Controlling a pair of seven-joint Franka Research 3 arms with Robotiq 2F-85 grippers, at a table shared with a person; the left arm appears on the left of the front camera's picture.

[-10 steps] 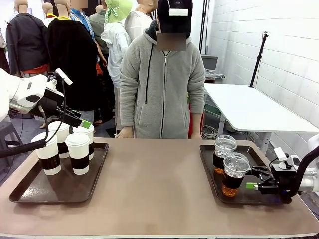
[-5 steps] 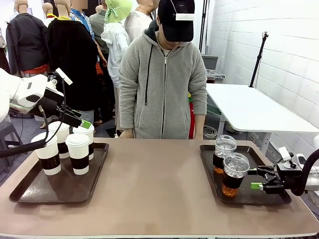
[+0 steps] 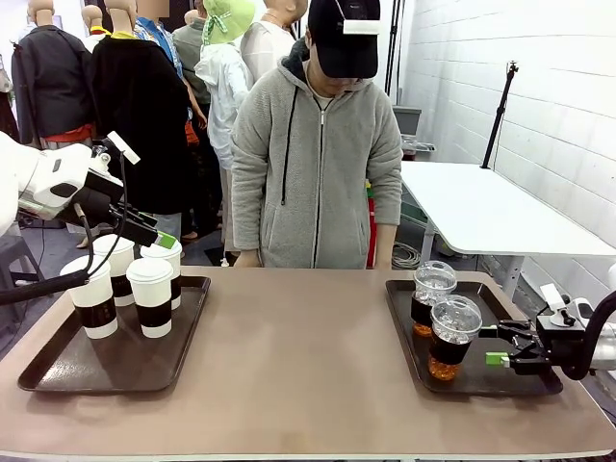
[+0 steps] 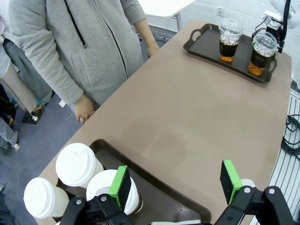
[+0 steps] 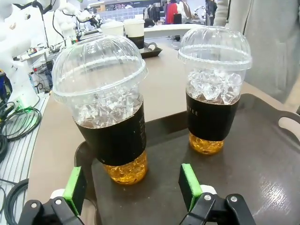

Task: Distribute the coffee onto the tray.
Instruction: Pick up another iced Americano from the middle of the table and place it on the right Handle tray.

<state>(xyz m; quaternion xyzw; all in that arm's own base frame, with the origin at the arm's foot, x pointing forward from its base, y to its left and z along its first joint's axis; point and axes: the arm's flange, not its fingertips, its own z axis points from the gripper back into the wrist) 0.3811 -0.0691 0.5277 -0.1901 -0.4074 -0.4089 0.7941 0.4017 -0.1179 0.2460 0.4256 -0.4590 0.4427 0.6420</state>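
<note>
Coffee sits on two dark brown plastic trays at opposite ends of a tan table. From the front, four white paper cups with white lids and black sleeves [image 3: 135,282] cluster on the left tray [image 3: 115,364], while two clear dome-lidded cups of amber iced coffee [image 3: 443,322] stand on the right tray [image 3: 500,380]. The left gripper [image 3: 154,229] hangs above the paper cups, its jaws parted and empty. The right gripper [image 3: 502,346] is low over the right tray, just beside the nearer iced cup, open and gripping nothing. A person in a grey zip hoodie [image 3: 316,159] stands at the far edge.

From the left wrist, the green pads [image 4: 121,186] spread wide above the lidded paper cups [image 4: 77,165]; the iced cups [image 4: 243,44] stand far across the table.

From the right wrist, the two iced cups [image 5: 154,101] stand upright and apart on the tray [image 5: 262,159], ice above amber liquid, ahead of the wide-set fingers [image 5: 190,185].
</note>
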